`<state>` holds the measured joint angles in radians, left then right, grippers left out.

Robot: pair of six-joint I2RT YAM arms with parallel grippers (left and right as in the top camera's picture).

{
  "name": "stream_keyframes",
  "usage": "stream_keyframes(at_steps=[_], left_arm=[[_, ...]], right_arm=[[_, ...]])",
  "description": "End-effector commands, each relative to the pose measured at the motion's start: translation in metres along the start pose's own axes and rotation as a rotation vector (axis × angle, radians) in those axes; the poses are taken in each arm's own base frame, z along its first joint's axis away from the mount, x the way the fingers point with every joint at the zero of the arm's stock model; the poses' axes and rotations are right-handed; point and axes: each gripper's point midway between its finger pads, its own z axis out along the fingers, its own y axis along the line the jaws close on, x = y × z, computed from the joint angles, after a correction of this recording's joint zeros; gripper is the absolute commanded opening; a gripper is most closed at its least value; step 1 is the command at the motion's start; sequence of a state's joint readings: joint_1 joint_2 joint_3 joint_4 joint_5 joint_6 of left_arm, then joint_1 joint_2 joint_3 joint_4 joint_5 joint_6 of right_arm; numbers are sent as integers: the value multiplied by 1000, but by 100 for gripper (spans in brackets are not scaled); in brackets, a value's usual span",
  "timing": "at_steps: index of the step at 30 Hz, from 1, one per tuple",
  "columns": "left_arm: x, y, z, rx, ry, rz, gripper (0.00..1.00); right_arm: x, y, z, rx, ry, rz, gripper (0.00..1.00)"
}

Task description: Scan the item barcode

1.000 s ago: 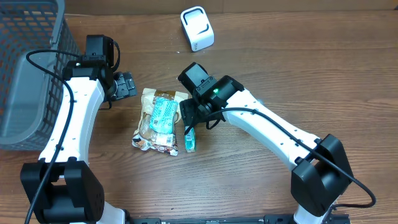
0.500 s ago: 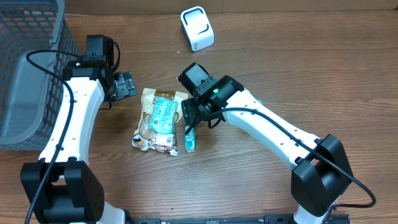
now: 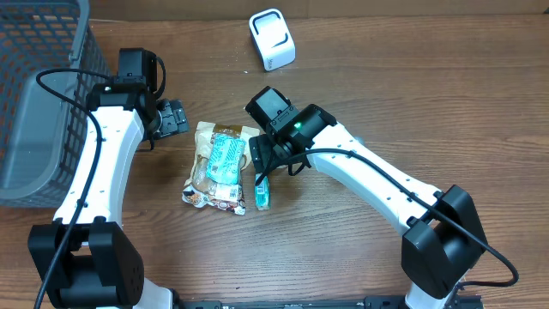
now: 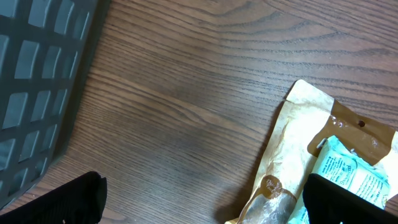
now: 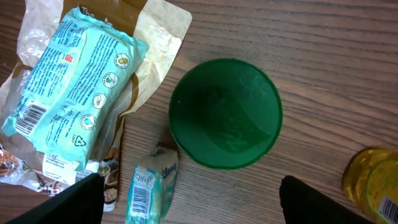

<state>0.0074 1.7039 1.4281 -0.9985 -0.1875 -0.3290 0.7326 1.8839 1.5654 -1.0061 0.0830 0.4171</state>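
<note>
A small teal tissue pack (image 5: pixel 148 190) lies flat on the table with its barcode facing up, just below a green cup (image 5: pixel 225 112). My right gripper (image 5: pixel 193 205) hovers over it, open wide, the pack lying close to its left finger and held by neither. The overhead view shows this pack (image 3: pixel 262 193) beside a beige snack bag (image 3: pixel 206 167) that has a larger teal packet (image 3: pixel 227 154) lying on it. The white scanner (image 3: pixel 272 39) stands at the back of the table. My left gripper (image 4: pixel 202 202) is open over bare wood at the bag's left edge.
A grey mesh basket (image 3: pixel 34 94) fills the far left, close to my left arm. A yellow bottle (image 5: pixel 373 180) stands right of the green cup. In the overhead view the right arm hides the cup.
The right gripper's jaws have spread wider. Neither arm nor any of the packs has shifted.
</note>
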Motion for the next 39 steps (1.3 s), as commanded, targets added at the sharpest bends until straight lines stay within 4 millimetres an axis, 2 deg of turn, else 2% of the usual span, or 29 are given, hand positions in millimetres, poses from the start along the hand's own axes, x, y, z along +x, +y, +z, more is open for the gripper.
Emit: stream_keyframes(at_steps=[1,5,8,14,28,33,39], left_arm=[[-6,-1,-5,5,-22,16,100],[-6,-1,-5,5,-22,15,100],[-6,-1,-5,5,-22,16,99],[-6,-1,-5,5,-22,15,100],[-6,-1,-5,5,-22,15,100],[-6,-1,-5,5,-22,15,100],[-6,-1,-5,5,-22,16,100]], right_arm=[[-8,-3,-9,0,-34,6,89],[-7,-3,-9,1,-33,6,92],[-7,-3,-8,2,-33,6,100],[-11,-10,-9,41,-54,10,100],[-23,-3,-10,14,-105,23,100],[-32,-16,-11,82,-157,142,100],[-37,-16,0,94,-170,156,100]])
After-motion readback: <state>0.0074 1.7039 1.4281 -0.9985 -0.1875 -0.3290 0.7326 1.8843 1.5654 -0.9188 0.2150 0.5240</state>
